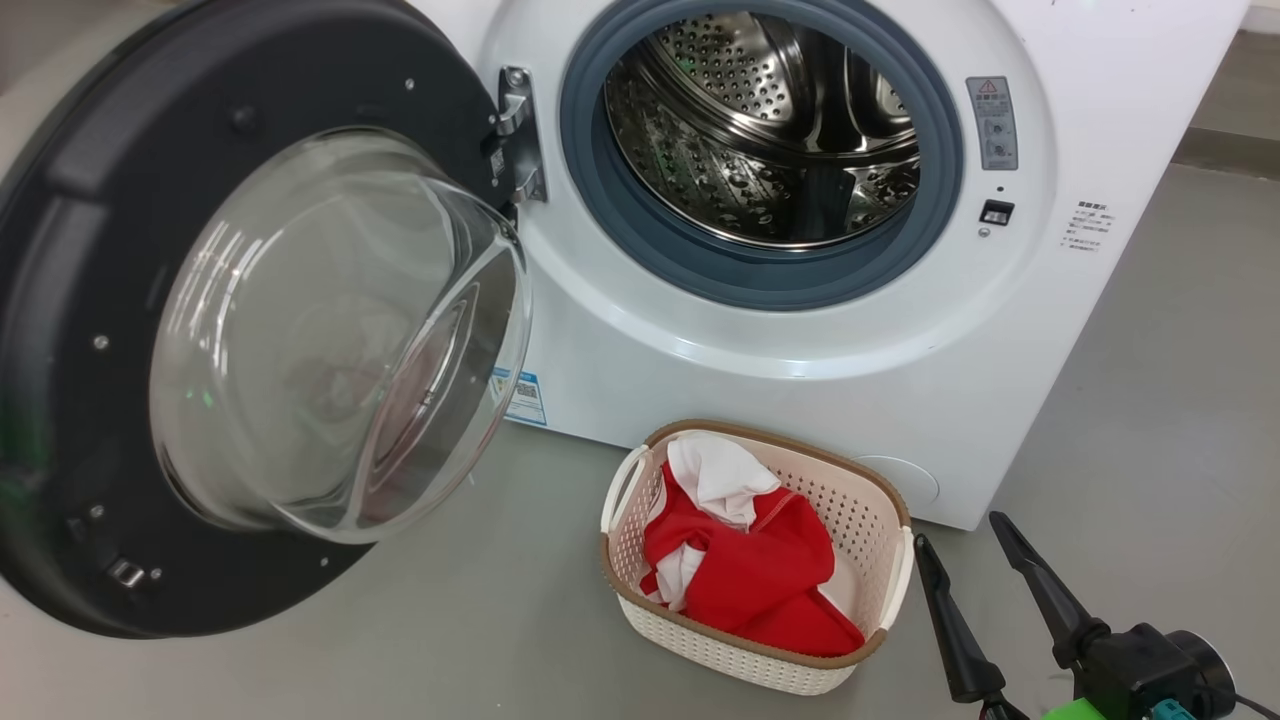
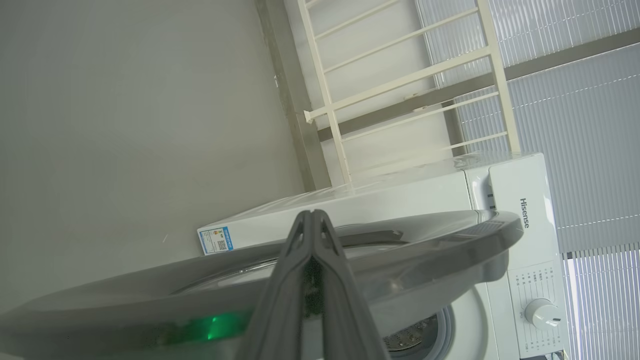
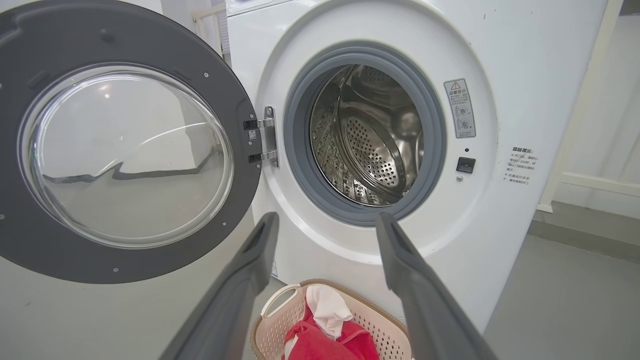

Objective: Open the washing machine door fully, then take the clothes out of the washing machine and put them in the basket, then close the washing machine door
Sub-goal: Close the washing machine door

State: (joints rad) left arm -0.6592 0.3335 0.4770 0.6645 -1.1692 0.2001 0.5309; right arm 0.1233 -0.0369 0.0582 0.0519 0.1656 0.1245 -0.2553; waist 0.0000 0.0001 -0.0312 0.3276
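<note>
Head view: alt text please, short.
A white washing machine stands with its round door swung wide open to the left and its steel drum bare. On the grey floor in front, a small basket holds red and white clothes; the right arm's open jaws sit beside it at lower right.

Red/white clothes (image 1: 745,575), cream basket (image 1: 870,500)

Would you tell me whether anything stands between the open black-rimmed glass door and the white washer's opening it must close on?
Nothing visible does. The black-rimmed door would apparently swing above the cream perforated basket holding red clothes on the floor, and the grey-blue gasket is bare.
</note>
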